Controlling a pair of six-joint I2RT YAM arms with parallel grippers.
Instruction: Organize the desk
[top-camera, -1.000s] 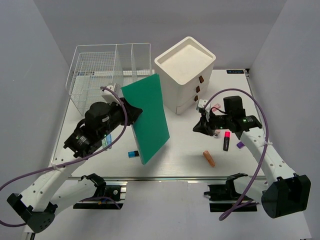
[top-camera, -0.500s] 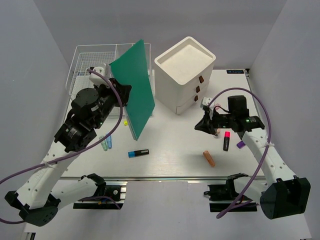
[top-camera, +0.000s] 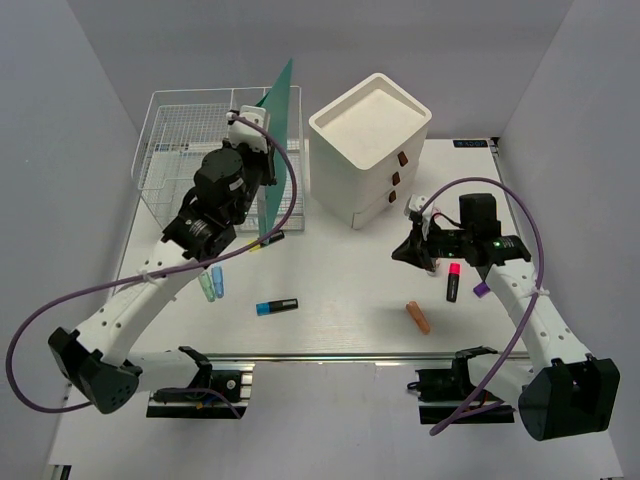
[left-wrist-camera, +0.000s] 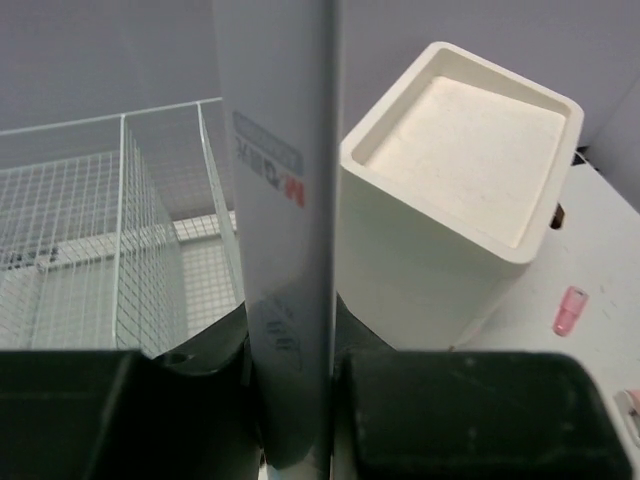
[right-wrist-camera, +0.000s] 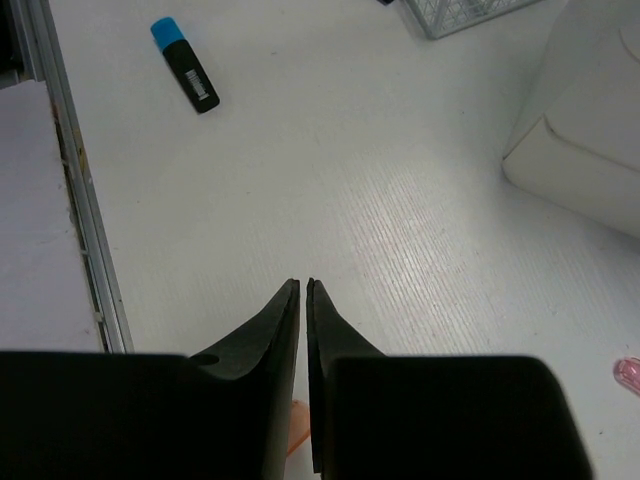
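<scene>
Holding green folder (top-camera: 281, 105) upright, left tool (left-wrist-camera: 295, 400) beside basket (top-camera: 190, 130)

Green board (top-camera: 283, 108), wire basket (top-camera: 172, 130), drawer box (top-camera: 370, 125), blue highlighter (top-camera: 277, 305)

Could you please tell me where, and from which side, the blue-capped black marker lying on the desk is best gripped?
Probably at the middle of the black barrel of the blue-capped marker, coming straight down from above with the jaws closing across its narrow width. It lies flat on the desk with bare surface along both long sides, so nothing should block either jaw.
</scene>
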